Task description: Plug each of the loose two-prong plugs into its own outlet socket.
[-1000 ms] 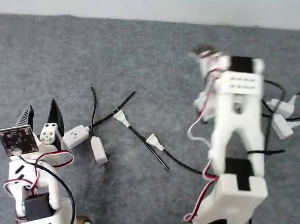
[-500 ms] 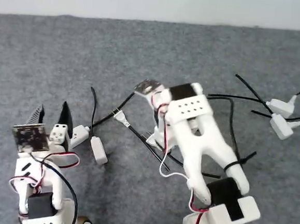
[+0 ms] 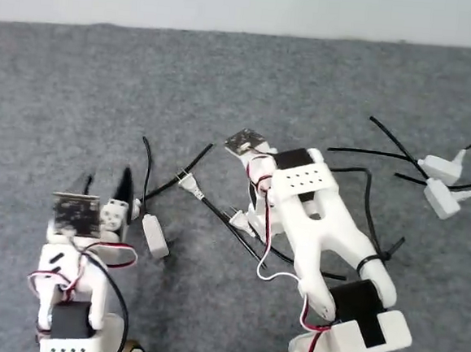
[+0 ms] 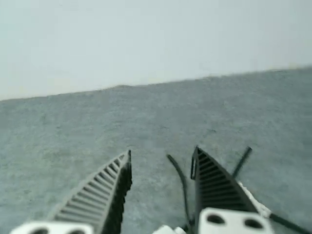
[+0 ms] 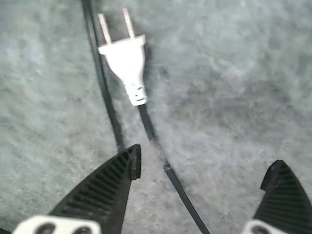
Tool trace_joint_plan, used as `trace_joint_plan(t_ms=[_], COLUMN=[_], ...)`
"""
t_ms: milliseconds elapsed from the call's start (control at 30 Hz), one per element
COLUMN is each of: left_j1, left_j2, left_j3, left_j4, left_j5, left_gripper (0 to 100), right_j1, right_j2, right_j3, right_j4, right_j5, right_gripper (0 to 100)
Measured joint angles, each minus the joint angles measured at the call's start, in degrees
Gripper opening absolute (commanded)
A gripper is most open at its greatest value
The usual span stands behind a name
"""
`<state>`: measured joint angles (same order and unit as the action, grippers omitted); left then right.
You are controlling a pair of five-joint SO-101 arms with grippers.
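Two white two-prong plugs on black cords lie on the grey carpet: one mid-table, the other just right of it. My right arm hangs over the second plug, which lies just ahead of my open right gripper, prongs pointing away. Two white outlet sockets lie at the left: one in plain sight, one half hidden by my left gripper. That left gripper stands open with a black cord lying beyond its fingers.
Two more white socket blocks with black cords lie at the far right edge. Loose black cords cross the middle of the carpet. A pale wall bounds the far side.
My right arm swung from the far right to the centre and dropped over the right-hand plug. My left gripper shifted right, partly hiding the nearer socket.
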<state>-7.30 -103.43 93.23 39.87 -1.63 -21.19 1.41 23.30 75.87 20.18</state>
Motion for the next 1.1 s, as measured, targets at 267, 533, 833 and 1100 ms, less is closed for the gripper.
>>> trace_joint_plan(t_ms=[267,533,833,1100], left_j1=[10.99,13.19,13.19,9.41], left_j2=[0.0,0.0,0.0,7.12], left_j3=[3.25,3.43,0.79,-7.65], left_j4=[0.0,0.26,6.51,8.44], left_j5=[-8.7,-9.85,-9.85,-7.03], left_gripper=[21,21,20,21], right_j1=[0.26,0.18,3.25,3.52], right_j2=[0.0,0.0,0.0,0.0], right_j3=[1.14,1.14,1.14,2.55], right_j4=[-2.99,-3.34,-4.66,-6.68], right_j5=[0.09,0.18,0.26,0.26], right_gripper=[36.9,36.9,36.9,36.9])
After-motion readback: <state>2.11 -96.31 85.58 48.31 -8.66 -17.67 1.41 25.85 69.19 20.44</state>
